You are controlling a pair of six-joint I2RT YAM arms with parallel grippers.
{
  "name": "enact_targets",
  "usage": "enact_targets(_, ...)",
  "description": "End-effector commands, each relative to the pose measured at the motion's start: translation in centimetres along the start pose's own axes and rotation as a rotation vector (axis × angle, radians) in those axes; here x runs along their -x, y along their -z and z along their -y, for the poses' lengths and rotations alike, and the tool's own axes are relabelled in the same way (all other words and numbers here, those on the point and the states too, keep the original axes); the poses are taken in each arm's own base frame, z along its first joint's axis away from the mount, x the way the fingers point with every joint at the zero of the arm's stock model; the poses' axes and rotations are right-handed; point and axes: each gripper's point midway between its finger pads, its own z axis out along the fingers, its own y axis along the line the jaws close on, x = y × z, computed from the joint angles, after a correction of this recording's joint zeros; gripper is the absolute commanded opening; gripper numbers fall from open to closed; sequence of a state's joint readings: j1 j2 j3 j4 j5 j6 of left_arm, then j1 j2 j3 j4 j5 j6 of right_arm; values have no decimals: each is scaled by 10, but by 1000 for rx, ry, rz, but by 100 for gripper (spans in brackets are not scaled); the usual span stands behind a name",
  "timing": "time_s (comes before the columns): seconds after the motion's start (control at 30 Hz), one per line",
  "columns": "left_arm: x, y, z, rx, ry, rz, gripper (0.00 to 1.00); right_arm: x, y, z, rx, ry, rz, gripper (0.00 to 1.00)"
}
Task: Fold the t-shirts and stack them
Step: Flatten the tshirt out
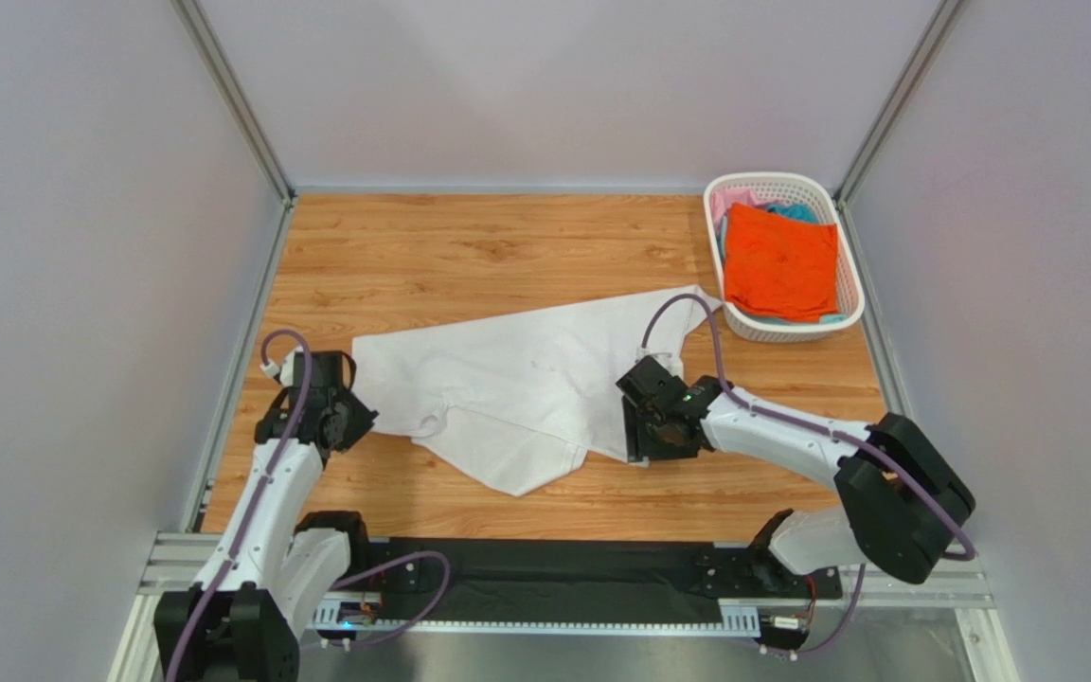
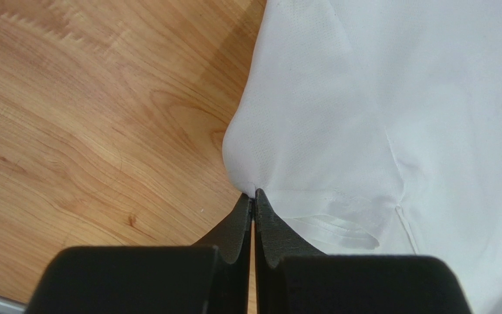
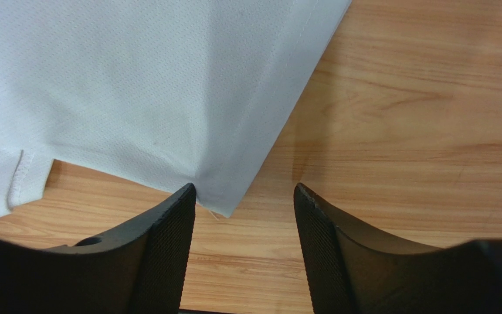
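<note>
- Near the left edge of the table, the left gripper was pinched together on an edge of the white shirt, which lay spread across the middle.
- Toward the near edge, the right gripper stood apart, with a shirt corner lying between its jaws, not yet clamped.
- Closing squarely on that corner, then lifting both arms evenly, would probably keep the fold straight.
- At the far right corner, the orange shirt lay in the basket.
</note>
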State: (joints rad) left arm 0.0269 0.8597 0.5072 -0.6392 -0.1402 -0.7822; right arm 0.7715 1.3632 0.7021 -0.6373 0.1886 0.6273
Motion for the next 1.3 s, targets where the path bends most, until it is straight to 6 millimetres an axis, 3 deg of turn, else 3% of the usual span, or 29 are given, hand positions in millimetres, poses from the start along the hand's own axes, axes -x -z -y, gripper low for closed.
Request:
enact_targets(0.0,4,7,2,-10,13,14,0,6,-9,-7,10,-34,25,56)
enact_targets(0.2,5,9,1,-4,16,11,0,-16,-15,-12,49,-60,-55,31)
enact_targets(0.23,5,9,1,-2,18,13,0,-19,-14,-12,58,-63,-63,25)
enact_targets(0.27,5,10,2,-5,17,12,0,-21,-13,-12,62,-67,-68,9)
enact_targets(0.3,5,10,2,-6,16,13,0,-24,-12,-11,65,-71,-69,2)
enact_targets(0.33,6,12,3,-9,19,15,0,-23,-10,-11,70,-73,-64,0)
enact_targets(0.4,11,16,6,-24,20,28,0,-12,3,-15,107,-65,-16,0)
enact_targets(0.5,27,35,22,-93,19,70,0,23,38,-16,125,-39,118,0)
enact_targets(0.53,31,43,29,-125,19,78,0,50,60,-20,131,-43,211,0)
enact_targets(0.57,45,59,40,-162,18,111,0,57,73,-15,118,-39,239,0)
enact_targets(0.63,59,82,47,-199,18,154,0,90,118,-14,146,-47,382,0)
enact_targets(0.73,96,141,71,-324,31,288,0,117,170,-7,179,-58,532,0)
enact_targets(0.77,102,158,75,-364,34,326,0,131,198,-9,213,-69,599,0)
enact_targets(0.8,108,172,79,-394,36,354,0,136,212,-7,224,-72,632,0)
enact_targets(0.87,125,218,87,-485,46,447,0,150,257,-3,265,-84,737,0)
enact_targets(0.9,130,233,89,-513,44,480,0,154,276,-1,290,-87,778,0)
enact_targets(0.93,139,264,91,-564,48,543,0,157,289,1,299,-77,807,0)
enact_targets(0.97,143,279,91,-586,49,571,0,163,316,2,335,-89,861,0)
enact_targets(1.0,147,296,91,-609,43,606,0,165,328,3,351,-87,886,0)
enact_targets(1.03,153,325,91,-649,48,658,0,165,342,5,372,-85,913,0)
enact_targets(1.07,156,338,91,-666,49,684,0,168,367,8,407,-84,964,0)
enact_targets(1.27,166,435,87,-815,24,854,0,161,442,11,553,-36,1088,0)
